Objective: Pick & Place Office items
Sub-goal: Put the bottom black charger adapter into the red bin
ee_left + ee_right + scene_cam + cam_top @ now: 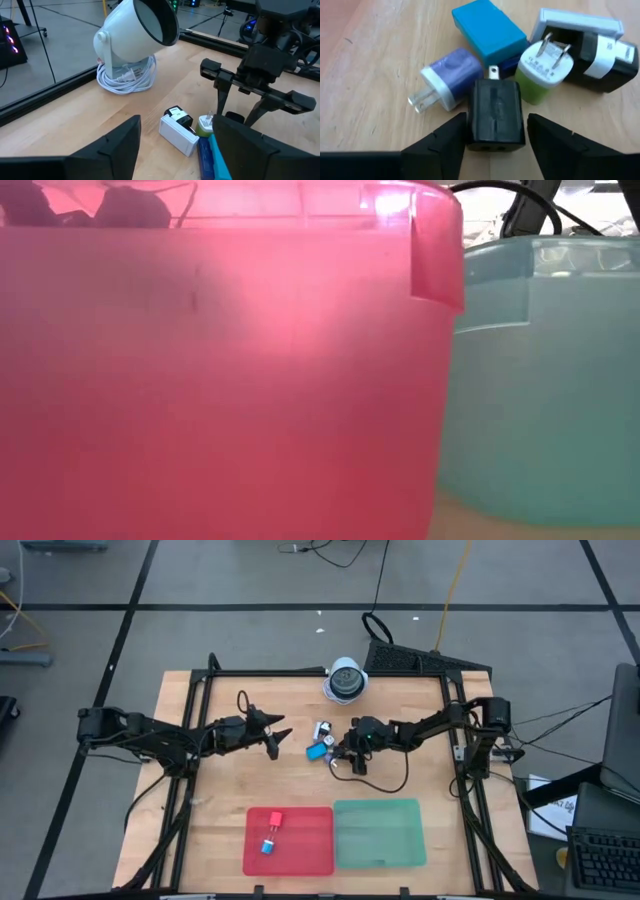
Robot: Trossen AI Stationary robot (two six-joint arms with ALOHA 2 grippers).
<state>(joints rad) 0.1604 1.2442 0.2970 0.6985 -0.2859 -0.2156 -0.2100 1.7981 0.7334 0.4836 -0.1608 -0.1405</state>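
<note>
Right pincer half open, straddling black charger in surface-centre pile; nothing gripped yet. Purple plug, green plug touching: may be dragged. Left pincer open, empty.

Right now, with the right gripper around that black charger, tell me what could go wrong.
1. The black charger lies against the purple plug and the green plug; closing or lifting may drag them along.
2. The right gripper has its fingers on either side of the charger's rear end only, so it could pivot or slip out.
3. The left gripper hangs open close to the same pile; the arms could collide if both reach in.
</note>
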